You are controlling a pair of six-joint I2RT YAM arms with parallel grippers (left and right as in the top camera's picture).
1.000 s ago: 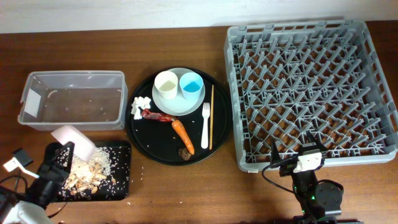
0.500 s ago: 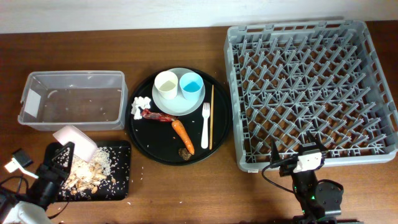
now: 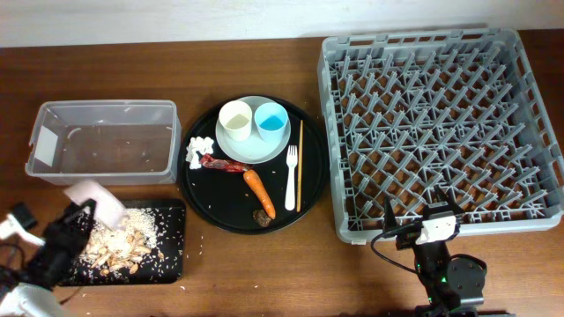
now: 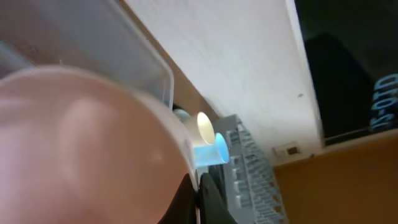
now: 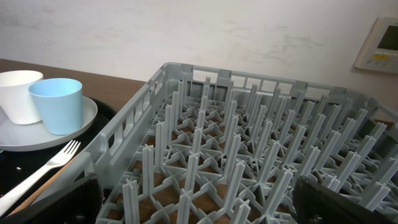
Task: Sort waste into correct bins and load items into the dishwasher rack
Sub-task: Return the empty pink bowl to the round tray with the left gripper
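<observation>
The bowl point(image 3: 92, 201) shifted left above the brown table point(image 3: 264, 264), white wall point(image 3: 176, 18) beyond.

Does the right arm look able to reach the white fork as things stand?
Probably yes: the fork lies uncovered on the round tray, on its side nearest the rack, and the right gripper could skirt that rack's near corner.

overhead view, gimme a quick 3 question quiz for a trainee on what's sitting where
1. True or false: the light blue cup stands on the pale round plate.
2. Which lies closest beside the white fork? A carrot, B chopsticks, C tissue bits.
3. What is tilted over the shallow black tray?
Key: 1 true; 2 B; 3 the white-pinkish bowl.
</observation>
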